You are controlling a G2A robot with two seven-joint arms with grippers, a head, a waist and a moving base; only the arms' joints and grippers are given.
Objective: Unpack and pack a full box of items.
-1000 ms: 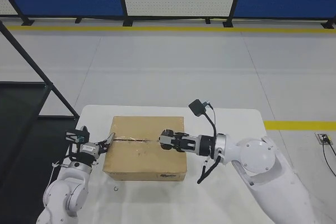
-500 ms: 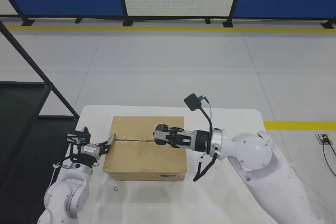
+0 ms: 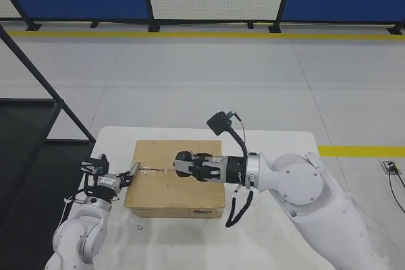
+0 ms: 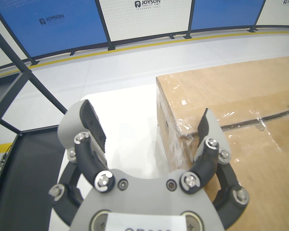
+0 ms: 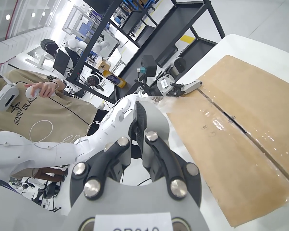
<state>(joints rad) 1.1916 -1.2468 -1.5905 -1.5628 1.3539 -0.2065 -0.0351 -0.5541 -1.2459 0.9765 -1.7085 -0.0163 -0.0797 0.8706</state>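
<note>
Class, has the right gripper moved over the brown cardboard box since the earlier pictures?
Yes: the right gripper, pinching clear tape, slid along the brown cardboard box toward the left gripper.

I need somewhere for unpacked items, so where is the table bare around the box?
The widest bare patch of table lies between the box's right side and the table's right edge, partly under the right arm. A bare strip runs along the near edge, beside a small ring. The left pincer crowds the box's left side.

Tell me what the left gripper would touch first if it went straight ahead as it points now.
Most likely the cardboard box: the open left gripper straddles its taped end edge, one finger over the top, one beside the wall.
</note>
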